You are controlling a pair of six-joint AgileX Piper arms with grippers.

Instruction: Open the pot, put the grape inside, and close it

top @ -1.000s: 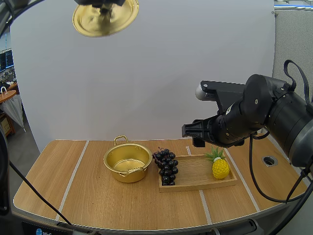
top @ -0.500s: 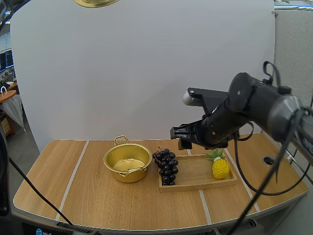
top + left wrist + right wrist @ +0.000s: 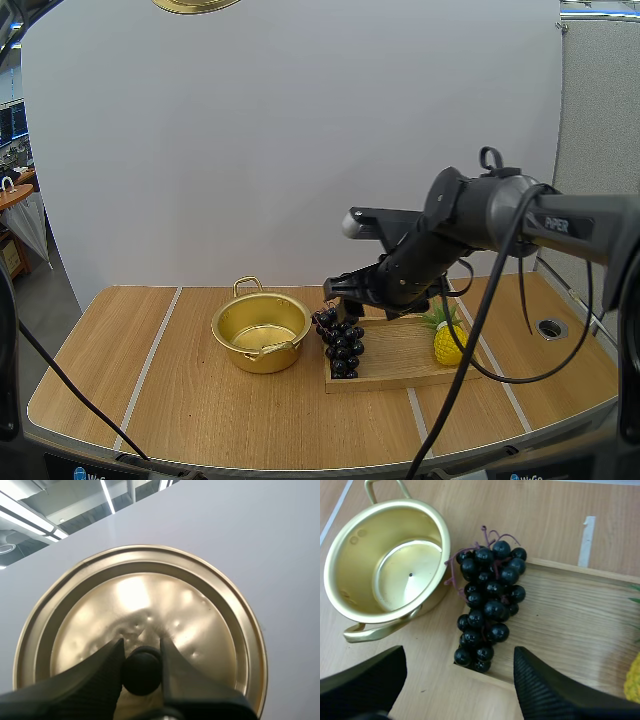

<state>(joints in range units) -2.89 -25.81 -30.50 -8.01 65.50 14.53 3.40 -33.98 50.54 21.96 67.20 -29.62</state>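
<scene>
A wooden counter (image 3: 200,410) is carrying an open golden pot (image 3: 260,335), standing lidless in the high view, with a bunch of dark grapes (image 3: 340,345) lying just beside it at its 3 o'clock. The grapes are resting across the 9 o'clock end of a wooden tray (image 3: 400,365) and spilling over its edge toward the pot. A small yellow pineapple (image 3: 450,343) is standing at the tray's 3 o'clock end. The right arm (image 3: 480,215) is reaching low over the tray, and the right jaws are hanging open just above the bunch. In the right wrist view the two black fingers (image 3: 545,690) are standing wide apart, with the grapes (image 3: 487,610) lying between them and the pot (image 3: 385,575) just beside the bunch. At 11 o'clock in the high view, the lid (image 3: 195,5) is hanging far above the counter. The left jaws are gripping the lid's black knob (image 3: 142,670), fingers pinching it from both sides.
</scene>
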